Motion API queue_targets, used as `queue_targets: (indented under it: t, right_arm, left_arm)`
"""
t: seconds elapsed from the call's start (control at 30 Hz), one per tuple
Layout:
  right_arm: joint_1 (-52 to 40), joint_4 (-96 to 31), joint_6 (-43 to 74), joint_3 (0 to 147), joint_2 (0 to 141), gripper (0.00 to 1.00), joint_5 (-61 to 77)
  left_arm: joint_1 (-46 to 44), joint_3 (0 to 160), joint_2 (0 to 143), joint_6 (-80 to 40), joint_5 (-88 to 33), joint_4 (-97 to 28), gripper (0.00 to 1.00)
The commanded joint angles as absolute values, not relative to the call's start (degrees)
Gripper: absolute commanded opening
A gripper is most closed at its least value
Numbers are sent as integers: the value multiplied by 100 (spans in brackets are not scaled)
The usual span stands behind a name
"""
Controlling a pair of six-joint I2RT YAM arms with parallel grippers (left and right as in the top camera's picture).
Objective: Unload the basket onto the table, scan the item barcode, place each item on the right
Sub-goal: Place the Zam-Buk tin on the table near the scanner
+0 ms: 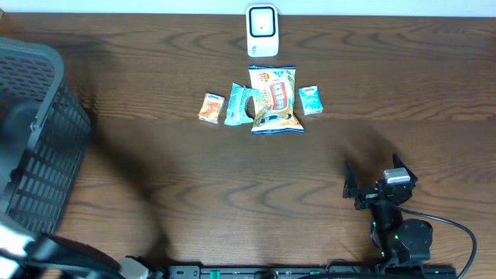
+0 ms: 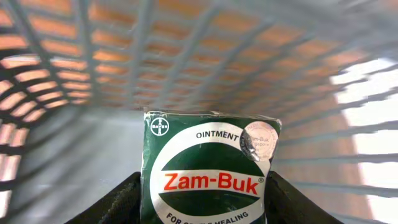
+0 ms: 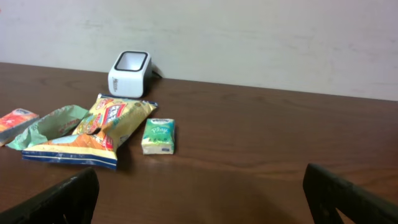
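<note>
Left fingers (image 2: pixel 121 208) clamp 1 green Zam-Buk ointment box (image 2: pixel 208 174) inside the grey basket (image 1: pixel 46 132) at the tabletop (image 1: pixel 155 170) left edge. Right fingers (image 3: pixel 62 199) stand wide and empty near the front-right corner.

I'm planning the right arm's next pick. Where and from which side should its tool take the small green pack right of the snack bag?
Likely its two long edges, from straight above: the green pack lies flat, with bare table on its right and a narrow gap to the snack bag.
</note>
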State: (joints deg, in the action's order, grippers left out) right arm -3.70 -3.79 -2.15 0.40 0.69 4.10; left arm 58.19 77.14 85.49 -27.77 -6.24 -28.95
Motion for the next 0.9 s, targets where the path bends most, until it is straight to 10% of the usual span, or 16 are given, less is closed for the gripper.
queue_targets:
  t: [0.0, 0.47, 0.87]
  right_arm:
    - [-340, -408, -263, 32, 38, 99, 423]
    - [-342, -405, -263, 32, 38, 99, 423]
    - [-340, -405, -263, 32, 38, 99, 423]
  left_arm:
    - [5824, 7736, 7861, -3697, -1741, -2628, 46]
    - [3371, 7736, 7002, -4873, -3148, -1734, 46]
    - [432, 7734, 8027, -2670, -2596, -1944, 46]
